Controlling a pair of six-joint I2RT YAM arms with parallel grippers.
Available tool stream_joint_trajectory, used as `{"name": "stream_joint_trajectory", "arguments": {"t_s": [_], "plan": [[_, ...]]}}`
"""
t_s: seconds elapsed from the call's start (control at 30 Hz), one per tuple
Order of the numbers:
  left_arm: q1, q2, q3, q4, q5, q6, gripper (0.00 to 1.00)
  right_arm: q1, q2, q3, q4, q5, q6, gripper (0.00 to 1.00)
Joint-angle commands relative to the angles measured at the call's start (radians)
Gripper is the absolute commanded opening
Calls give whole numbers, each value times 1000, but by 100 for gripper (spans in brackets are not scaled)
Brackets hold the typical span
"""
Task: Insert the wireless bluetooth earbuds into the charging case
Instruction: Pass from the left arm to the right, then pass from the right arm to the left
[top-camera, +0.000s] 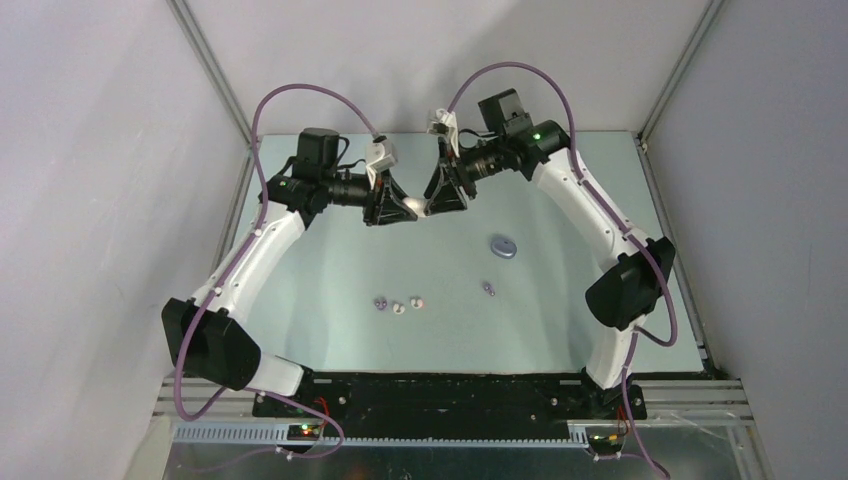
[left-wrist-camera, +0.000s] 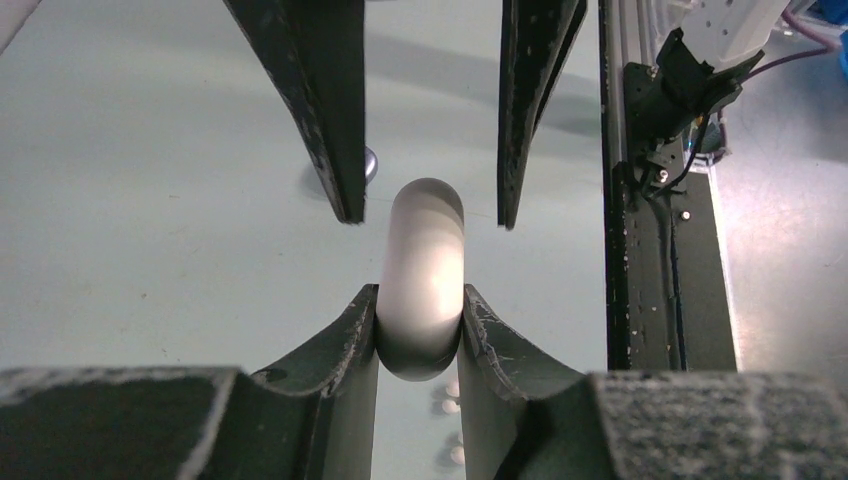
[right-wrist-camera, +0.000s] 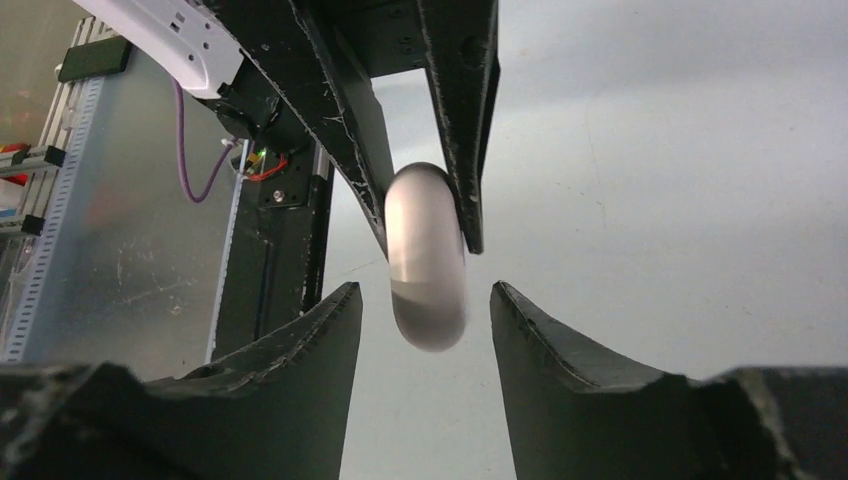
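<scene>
The white charging case (left-wrist-camera: 424, 250) is held in the air above the worktop, toward its far edge and about midway between the left and right edges. The left gripper (left-wrist-camera: 418, 300) is clamped on one end of it. The right gripper (right-wrist-camera: 425, 295) faces it, its jaws spread on either side of the other end without touching.

Closer to the near edge lie a purple earbud (top-camera: 380, 301), a white earbud (top-camera: 398, 308) and a second white earbud (top-camera: 418, 302) in a cluster. Another purple earbud (top-camera: 488, 288) sits apart toward the right edge. A purple case (top-camera: 503, 246) lies just beyond it.
</scene>
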Motion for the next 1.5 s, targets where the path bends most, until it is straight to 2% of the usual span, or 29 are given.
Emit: {"name": "stream_joint_trajectory", "arguments": {"t_s": [0.0,0.13,0.23,0.37,0.4,0.43,0.47,0.53,0.6,0.63,0.67,0.77,0.8,0.9,1.23,1.27,1.33,1.47], "plan": [[-3,-19,41,74,31,-64,0,17,14,45,-6,-32,-27,53],[-1,-17,35,126,45,-117,0,20,19,45,5,-27,-8,41],[1,-13,34,127,44,-113,0,18,22,44,34,-36,29,26],[1,-12,38,106,31,-77,0,6,25,39,94,-56,129,18],[1,-11,39,95,23,-70,4,1,26,36,102,-73,153,8],[1,-10,43,90,20,-57,12,-4,26,34,117,-80,166,4],[1,-10,43,82,6,-56,32,-7,26,26,126,-91,189,0],[1,-13,38,95,-6,-67,50,-15,19,9,155,-106,221,0],[10,-18,17,160,6,-129,55,-22,8,-7,188,-115,248,0],[21,-20,-5,193,26,-206,55,-26,2,-11,207,-120,256,0],[27,-21,-18,281,39,-251,55,-28,1,-17,215,-122,270,0],[51,-20,-88,495,88,-511,53,-31,-3,-24,231,-123,281,0],[56,-19,-112,595,96,-553,53,-32,-5,-26,232,-123,282,0],[58,-13,-142,734,122,-696,50,-35,-6,-38,239,-123,290,0],[58,-2,-164,821,138,-764,36,-39,-11,-52,272,-123,320,0],[58,-3,-166,821,139,-765,37,-38,-11,-52,278,-124,323,0],[58,-5,-170,820,138,-764,46,-41,-11,-54,291,-129,344,0],[58,-4,-172,793,140,-743,50,-46,-10,-55,315,-135,366,0]]}}
